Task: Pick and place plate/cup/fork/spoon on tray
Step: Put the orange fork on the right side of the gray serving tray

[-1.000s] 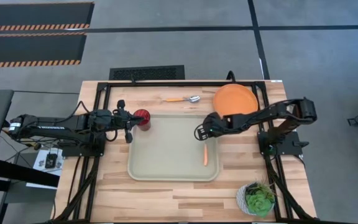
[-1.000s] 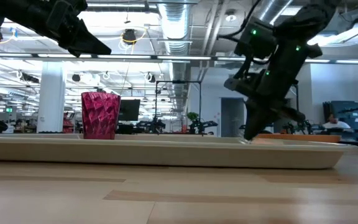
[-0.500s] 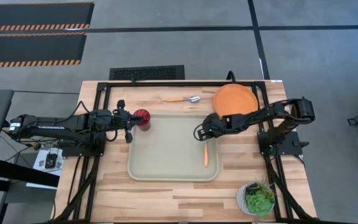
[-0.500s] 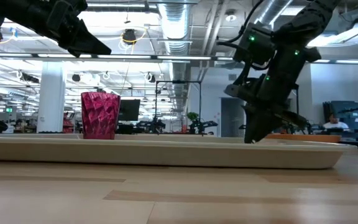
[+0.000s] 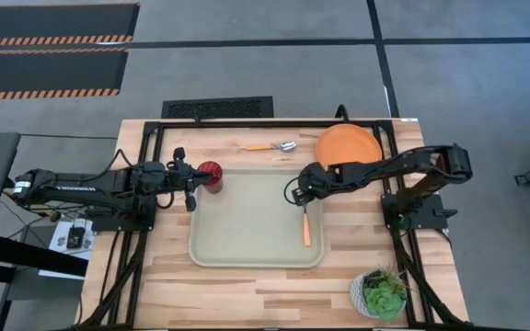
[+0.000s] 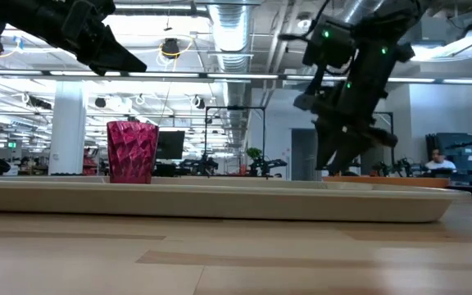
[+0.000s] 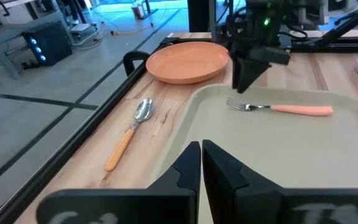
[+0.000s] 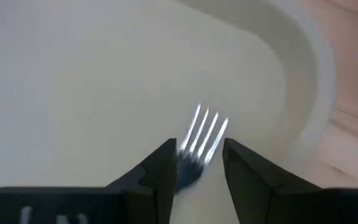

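Right gripper (image 5: 303,197) slightly parted over fork (image 5: 306,227) | fork in tray (image 5: 247,248) | cup (image 5: 211,172) seemingly inside

High view: straight down over whole table (image 5: 155,285), both arms, floor around.
Low view: at tabletop height, level across tray (image 6: 220,203) rim into room behind.
Left wrist view: close, low over tray (image 7: 353,162), facing fork (image 7: 278,107), spoon (image 7: 129,132), plate (image 7: 188,61).
Right wrist view: very close above fork (image 8: 202,134).
Shared by all four: tray.
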